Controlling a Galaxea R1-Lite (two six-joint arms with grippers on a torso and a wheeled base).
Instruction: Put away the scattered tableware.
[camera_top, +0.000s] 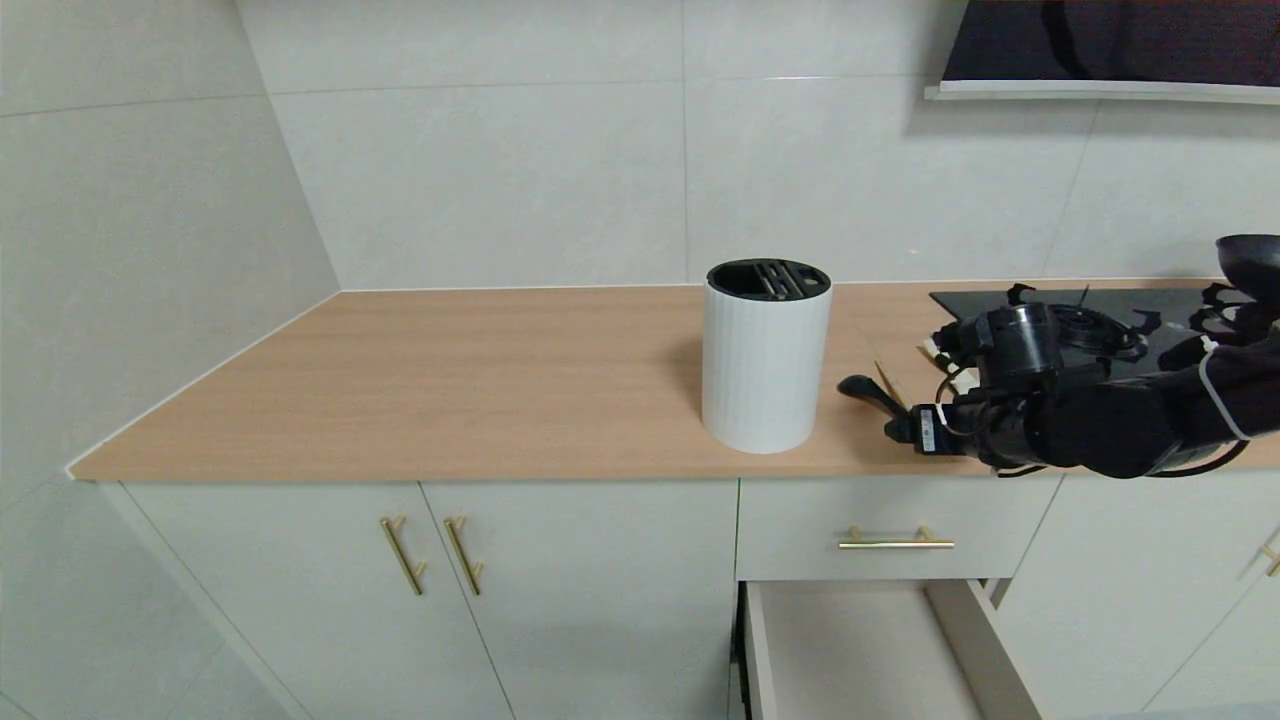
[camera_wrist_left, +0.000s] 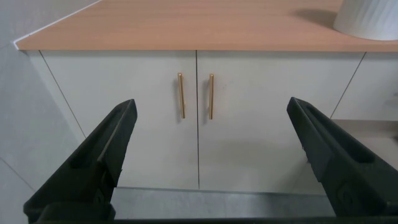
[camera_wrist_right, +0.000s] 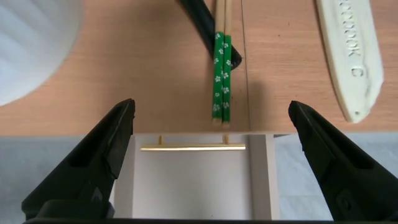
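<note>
A pair of wooden chopsticks (camera_wrist_right: 221, 68) with green patterned ends lies on the wooden counter (camera_top: 480, 380) close to its front edge. A black utensil handle (camera_wrist_right: 200, 20) lies against them. A flat white utensil (camera_wrist_right: 348, 56) lies beside them. The white ribbed holder (camera_top: 766, 360) with a black slotted top stands to their left. My right gripper (camera_wrist_right: 211, 165) is open, hovering over the counter's front edge just in front of the chopsticks (camera_top: 890, 383). My left gripper (camera_wrist_left: 211, 162) is open, low in front of the cabinet doors.
An open drawer (camera_top: 860, 640) juts out below the counter, under a shut drawer with a gold handle (camera_top: 895, 543). A black stove (camera_top: 1080, 310) with a dark pot (camera_top: 1250, 262) sits at the right. Cabinet doors with gold handles (camera_wrist_left: 195, 95) face the left gripper.
</note>
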